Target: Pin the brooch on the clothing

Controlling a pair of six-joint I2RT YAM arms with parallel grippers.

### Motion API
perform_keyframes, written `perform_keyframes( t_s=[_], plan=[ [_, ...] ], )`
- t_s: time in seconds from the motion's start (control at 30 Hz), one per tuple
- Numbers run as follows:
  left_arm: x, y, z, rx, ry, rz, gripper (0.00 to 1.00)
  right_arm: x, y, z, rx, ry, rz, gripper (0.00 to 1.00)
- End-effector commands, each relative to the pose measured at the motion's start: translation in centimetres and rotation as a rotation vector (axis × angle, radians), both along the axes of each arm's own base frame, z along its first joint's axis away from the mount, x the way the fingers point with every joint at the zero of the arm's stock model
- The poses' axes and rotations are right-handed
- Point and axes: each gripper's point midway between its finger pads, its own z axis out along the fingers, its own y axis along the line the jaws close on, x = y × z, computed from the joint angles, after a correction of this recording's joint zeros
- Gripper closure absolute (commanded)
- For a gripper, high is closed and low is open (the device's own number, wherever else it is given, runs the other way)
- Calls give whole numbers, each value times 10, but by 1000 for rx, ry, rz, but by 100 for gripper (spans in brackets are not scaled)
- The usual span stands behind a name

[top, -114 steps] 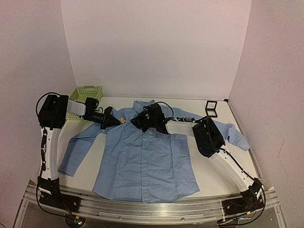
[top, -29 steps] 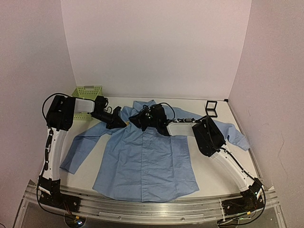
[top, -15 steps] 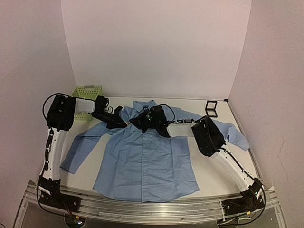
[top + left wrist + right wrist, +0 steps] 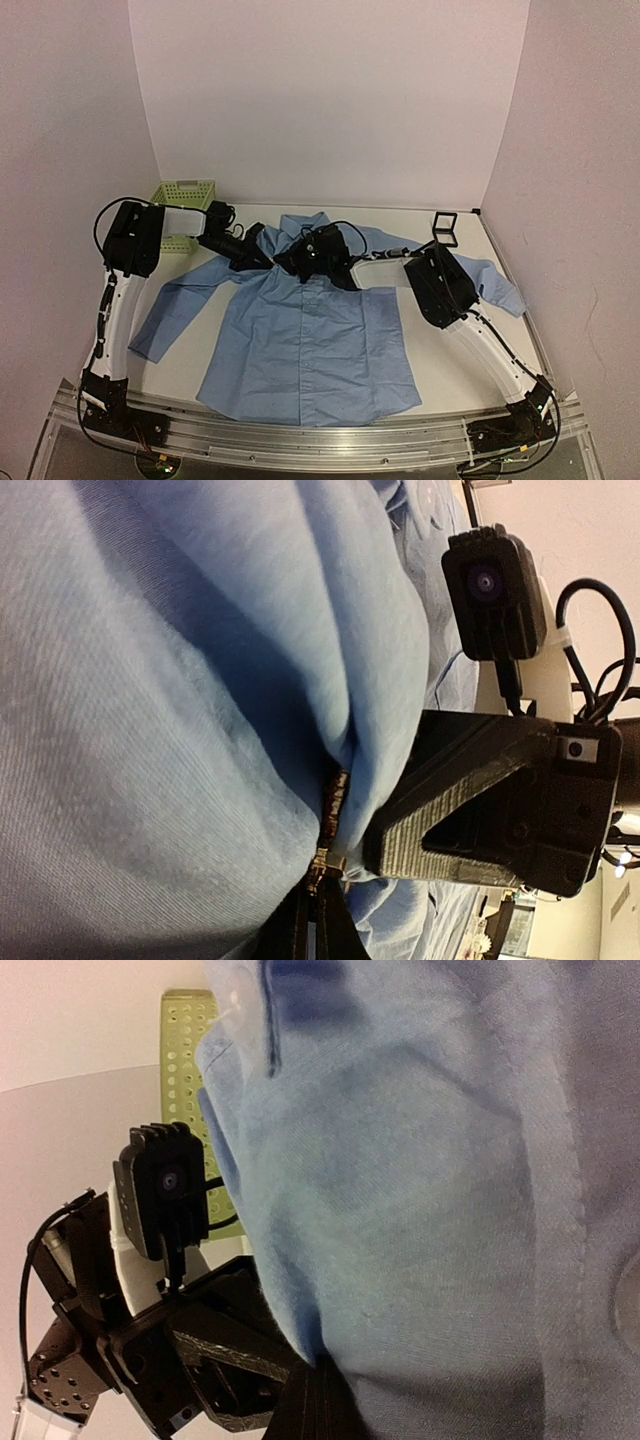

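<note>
Finding: the shirt (image 4: 310,340) lies flat and face-up on the desk (image 4: 175,380), with both arms meeting just left of the collar.

The left end effector (image 4: 266,257) is closed tight on the brooch (image 4: 330,815). In its wrist view the brooch shows as a small gold-brown piece pressed against a raised fold of cloth. The right end effector (image 4: 288,261) is also closed, pinching that fold and holding it up beside the brooch.

Assessment: the step in hand appears to be driving the pin into the lifted fold.

- Whether the point has pierced the cloth cannot be told.
- The right grip should keep the fold taut and raised so that only one layer is caught.
- The left should advance along the pin's own line, shallow to the cloth, without twisting.
- Neither grip should ease until the pin visibly seats.
</note>
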Motion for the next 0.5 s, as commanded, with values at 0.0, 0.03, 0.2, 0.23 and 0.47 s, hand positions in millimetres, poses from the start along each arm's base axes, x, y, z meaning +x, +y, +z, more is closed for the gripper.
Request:
perform_keyframes(
  t_s=[0.0, 0.03, 0.2, 0.23, 0.47],
  plan=[
    [-1, -11, 10, -34, -38, -47, 100, -13, -11, -5, -165, 11, -25, 100],
    [-2, -12, 9, -31, -40, -49, 100, -12, -12, -4, -185, 4, -25, 100],
    [-8, -14, 1, -29, -15, -67, 100, -12, -18, -17, -254, 32, -38, 100],
    [-11, -13, -1, -22, -12, -73, 100, -13, -18, -19, -263, 34, -36, 100],
    [-16, -8, -7, 6, -9, -98, 100, -17, -13, -32, -306, 18, -15, 100]
  ],
)
